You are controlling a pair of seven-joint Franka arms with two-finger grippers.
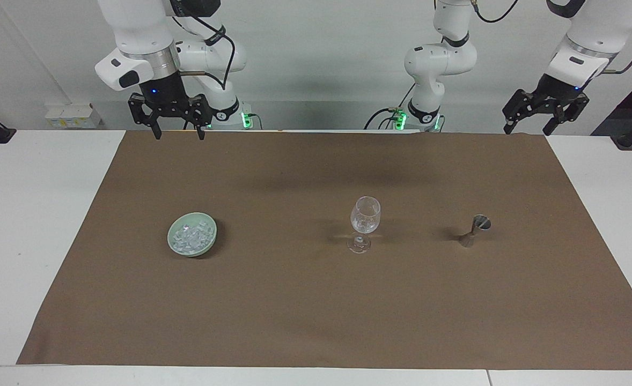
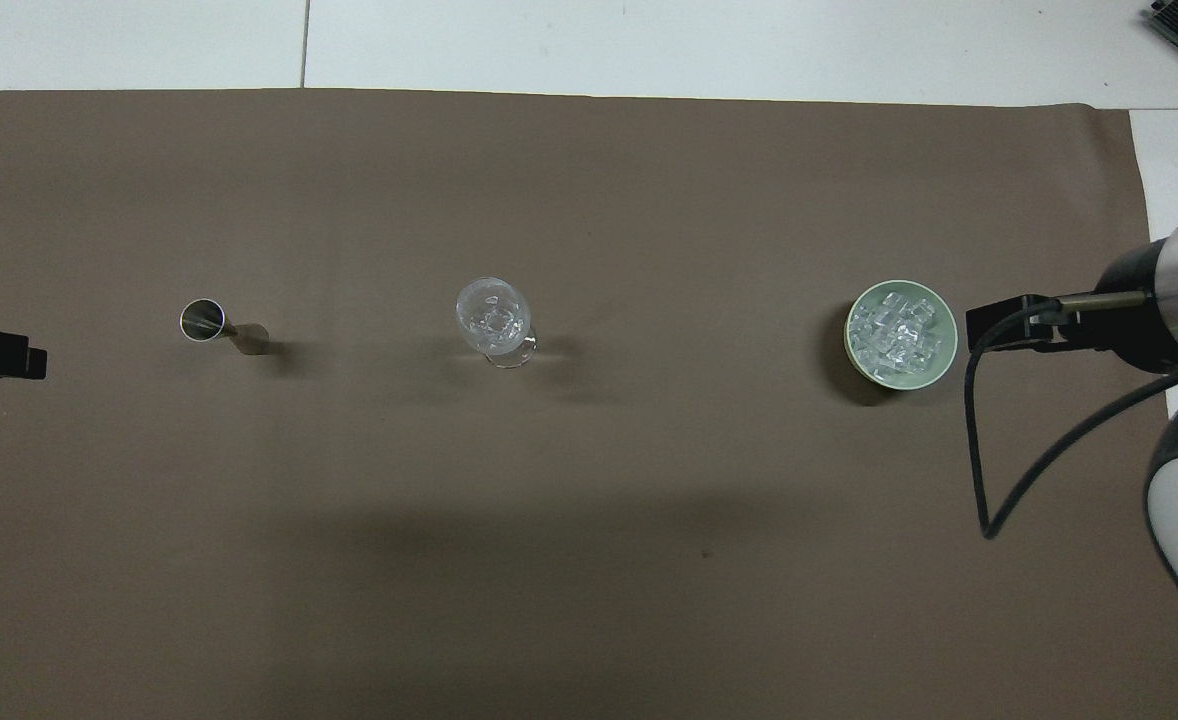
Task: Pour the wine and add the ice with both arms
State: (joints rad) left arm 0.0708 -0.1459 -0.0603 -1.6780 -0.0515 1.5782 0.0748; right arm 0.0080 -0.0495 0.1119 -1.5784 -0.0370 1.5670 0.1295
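On the brown mat [image 1: 316, 300], ice [image 1: 190, 236] heaps its green bowl [image 1: 210, 239]; some sits in the glass [image 1: 365, 214] already (seemingly finished). Right gripper [image 1: 177, 134] and left gripper [image 1: 528, 130] hang wide, empty.

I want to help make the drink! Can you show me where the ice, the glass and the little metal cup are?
ice [image 2: 899, 330], overhead view, middle of the heap in the green bowl.
glass [image 1: 365, 213], facing view, its clear bowl.
metal cup [image 1: 481, 222], facing view, its upper cone.
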